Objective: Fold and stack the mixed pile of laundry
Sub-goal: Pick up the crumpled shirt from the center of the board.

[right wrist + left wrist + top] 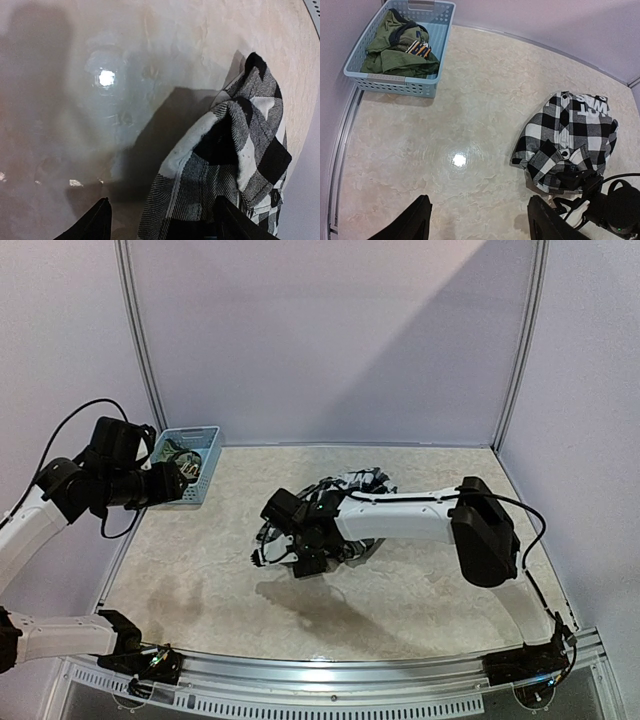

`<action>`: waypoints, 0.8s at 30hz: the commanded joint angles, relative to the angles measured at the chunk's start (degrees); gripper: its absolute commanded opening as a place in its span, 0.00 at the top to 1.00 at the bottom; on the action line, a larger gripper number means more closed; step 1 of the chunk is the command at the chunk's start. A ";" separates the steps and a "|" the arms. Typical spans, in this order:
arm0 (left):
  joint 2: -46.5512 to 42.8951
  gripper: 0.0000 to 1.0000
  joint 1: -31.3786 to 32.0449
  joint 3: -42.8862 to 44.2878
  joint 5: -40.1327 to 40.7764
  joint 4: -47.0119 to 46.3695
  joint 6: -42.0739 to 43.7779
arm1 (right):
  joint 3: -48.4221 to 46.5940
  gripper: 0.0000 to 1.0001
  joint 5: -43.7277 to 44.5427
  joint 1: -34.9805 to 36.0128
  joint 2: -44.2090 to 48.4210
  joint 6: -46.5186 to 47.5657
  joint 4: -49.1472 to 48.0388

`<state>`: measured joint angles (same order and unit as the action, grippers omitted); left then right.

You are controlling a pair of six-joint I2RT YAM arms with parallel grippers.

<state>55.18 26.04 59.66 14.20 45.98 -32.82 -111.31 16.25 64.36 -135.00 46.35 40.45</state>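
Left arm (pixel 45 505): raised at the table's left edge, its wrist reaching toward the basket.
Left claw (pixel 479 205): released; the two dark fingers (pixel 417 220) stand wide apart over bare tabletop with nothing between them.
Basket (pixel 395 84): light blue plastic lattice, at the far left corner of the table, close to the side wall.
Green shirt (pixel 390 57): olive, crumpled inside the basket and filling most of its floor; the blue-orange emblem (pixel 418 47) faces up near its middle.
Table (pixel 460 125): pale marbled top with a bright glare spot between the basket and the checked shirt.
Checked shirt (pixel 570 135): black and white, bunched in a loose heap near the table's centre, well apart from the basket; a black patch with white lettering (pixel 592 105) shows at its far edge.
Right claw (pixel 162 200): at the heap's near left edge, fingers spread wide; a fold of checked cloth lies in the gap, toward one finger (pixel 230 222), and casts a shadow on the table. The fingers are not clenched on it.
Right arm (pixel 400 520): white, stretched leftward across the heap from the right side.
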 commanded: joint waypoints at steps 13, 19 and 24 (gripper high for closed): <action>-2.86 0.32 -0.90 -3.08 1.28 0.24 1.12 | -12.53 1.00 7.01 1.08 6.73 -6.11 -4.51; -1.73 0.32 -0.91 -2.26 1.22 -1.94 2.70 | -16.03 1.00 2.06 -1.08 20.62 -9.01 -3.93; 1.43 0.32 -0.82 -0.95 -2.10 -3.07 4.08 | -20.87 1.00 0.15 -7.58 30.14 -11.32 -2.06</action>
<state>54.46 25.85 57.45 14.55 44.82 -30.83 -127.33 19.14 62.54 -113.12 38.57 36.88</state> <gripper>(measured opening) 0.678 0.019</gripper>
